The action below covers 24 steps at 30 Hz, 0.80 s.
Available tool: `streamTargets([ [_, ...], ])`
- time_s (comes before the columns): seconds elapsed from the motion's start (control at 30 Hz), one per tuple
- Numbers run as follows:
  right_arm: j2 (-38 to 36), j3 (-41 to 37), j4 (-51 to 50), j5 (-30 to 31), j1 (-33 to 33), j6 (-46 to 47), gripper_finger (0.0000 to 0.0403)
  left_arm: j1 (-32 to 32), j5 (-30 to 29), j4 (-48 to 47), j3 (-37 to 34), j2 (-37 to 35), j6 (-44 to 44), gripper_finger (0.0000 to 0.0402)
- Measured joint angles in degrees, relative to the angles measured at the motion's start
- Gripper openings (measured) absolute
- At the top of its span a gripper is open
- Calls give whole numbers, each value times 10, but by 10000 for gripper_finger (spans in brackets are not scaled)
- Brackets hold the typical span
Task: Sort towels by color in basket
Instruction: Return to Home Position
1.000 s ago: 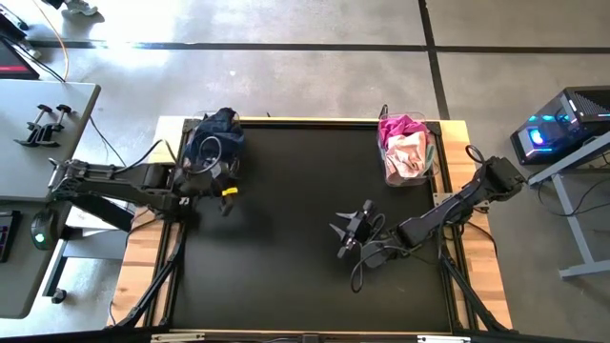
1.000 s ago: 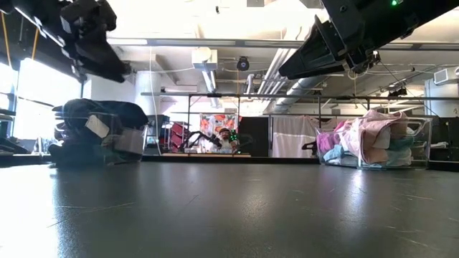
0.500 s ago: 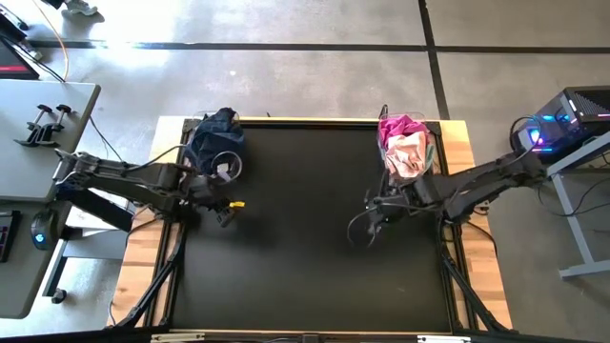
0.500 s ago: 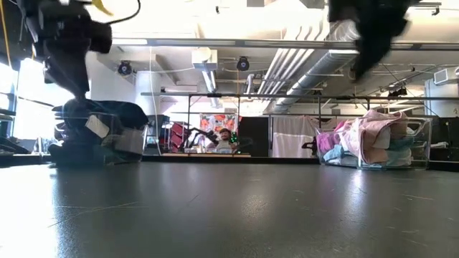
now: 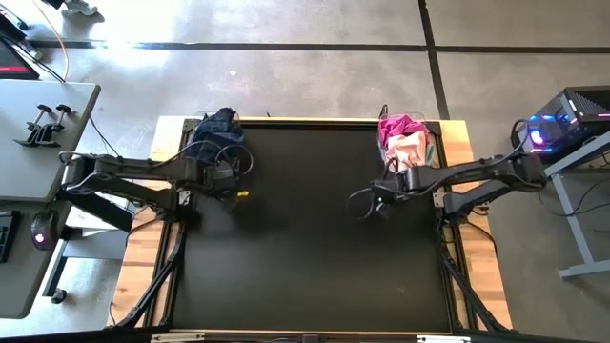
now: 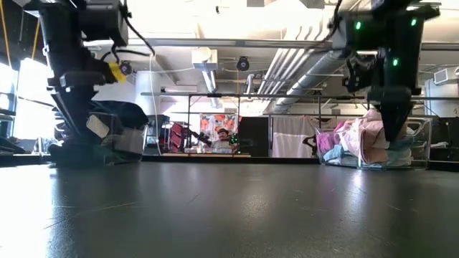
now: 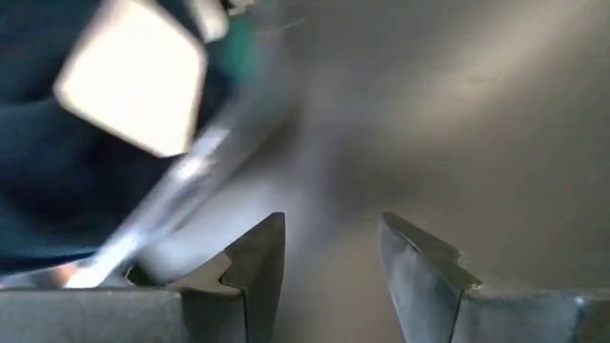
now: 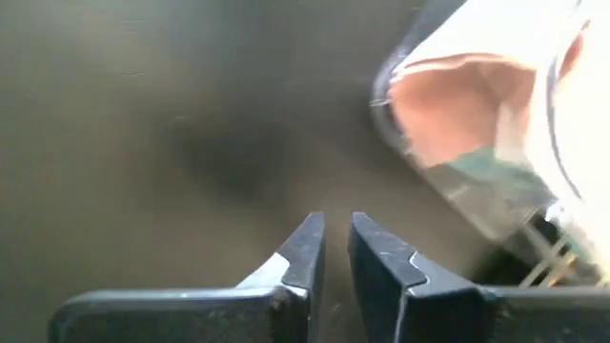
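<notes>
— Far left, well away from any jaws?
— Grey desk (image 5: 67, 105), off the table, with black clamps (image 5: 43, 124) lying on it.
— And the left gripper (image 7: 332, 233)?
— Held above the black mat (image 5: 305, 257), fingers (image 7: 257, 262) apart, only mat visible through the gap.
— Closest to those jaws?
— Left transparent bin (image 6: 130, 142), just beside one finger, its clear wall very near it. Inside, a navy towel (image 7: 48, 181) on a dark heap, with a white tag (image 7: 133, 86) close by the wall.
— Between the two grippers?
— Bare mat, seen from above. Well apart from each other, both over the table's far half.
— The right gripper (image 8: 335, 233)?
— Also above the mat, fingers (image 8: 305, 252) drawn all but together, with a thin slit of mat between them.
— Next to those jaws?
— Right transparent bin (image 6: 422, 143), just ahead and off to one side. Heaped with a magenta towel (image 5: 400, 126) on top, a peach-pink towel (image 5: 410, 148) under it and a strip of pale mint towel (image 8: 481, 170) lower down. Partly hidden behind the right arm in the low view.
— Farther right?
— Computer tower (image 5: 572, 119) lit blue, off the table, well clear of the jaws.
</notes>
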Motion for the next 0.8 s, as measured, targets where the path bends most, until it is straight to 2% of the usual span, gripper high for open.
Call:
streamTargets([
  [0.13,0,-28,33,7,-42,-37,58,28,-24,-57,0,0,2,156],
  [0.27,-2,-24,45,-18,-66,-67,100,38,-30,-103,0,-11,-7,156],
  [0.4,-23,13,36,-45,-69,-111,144,33,0,-119,20,-34,-7,156],
  [0.5,-74,29,50,-53,-49,-145,154,16,9,-125,49,-60,2,156],
  [0.63,-197,12,106,-63,-22,-177,140,-21,-3,-42,68,-116,54,156],
  [0.73,-316,-25,151,-64,-8,-184,117,-44,-1,102,47,-168,118,156],
  [0.8,-403,-60,206,-69,2,-182,97,-51,40,222,13,-197,156,156],
])
